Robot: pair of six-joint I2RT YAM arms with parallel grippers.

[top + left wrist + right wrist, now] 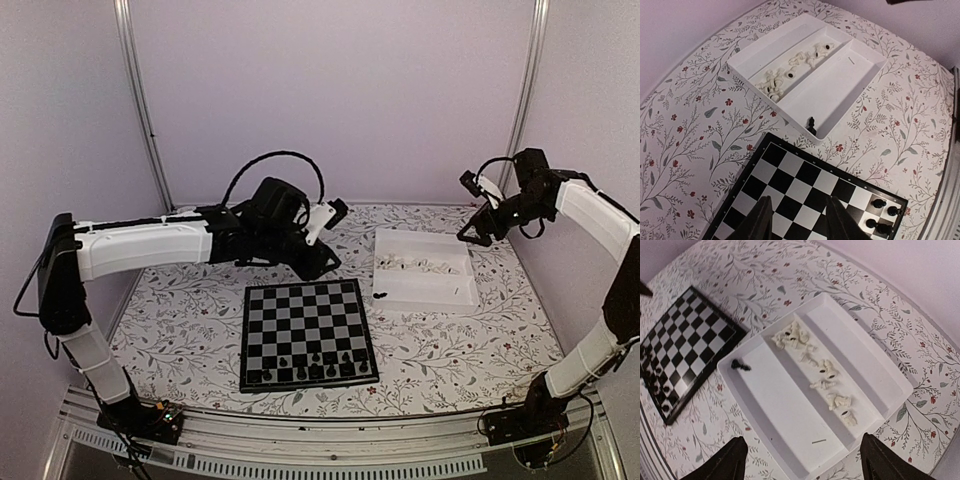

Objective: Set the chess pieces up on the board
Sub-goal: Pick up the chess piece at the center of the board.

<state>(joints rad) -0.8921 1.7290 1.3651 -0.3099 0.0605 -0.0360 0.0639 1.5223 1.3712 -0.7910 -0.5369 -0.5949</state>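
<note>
Well, both of my pairs hang empty over the work. My left fingers (800,222) stand partway apart with nothing between them, above the far edge of the board (805,190). My right fingers (807,460) are spread wide over the white tray (850,345), also holding nothing. The black pieces (310,365) stand on the 2 rows of the board nearest my bases. The white pieces (815,365) lie in loose heaps in the tray's middle compartment, several touching. 1 black piece (740,365) lies in the compartment nearest the board.

What worries me is those heaps. If my right fingers close on a piece that leans on its neighbour, I may lift 2, or pinch 1 askew so that it slips out on the way across. The compartment walls run close beside the pieces (little room for a wide spread), so a finger could land on a wall and shove the tray along the surface (790,270). On the board, a careless descent by my left fingers could topple pieces standing side by side. And both arms reaching into the tray at once could collide.
</note>
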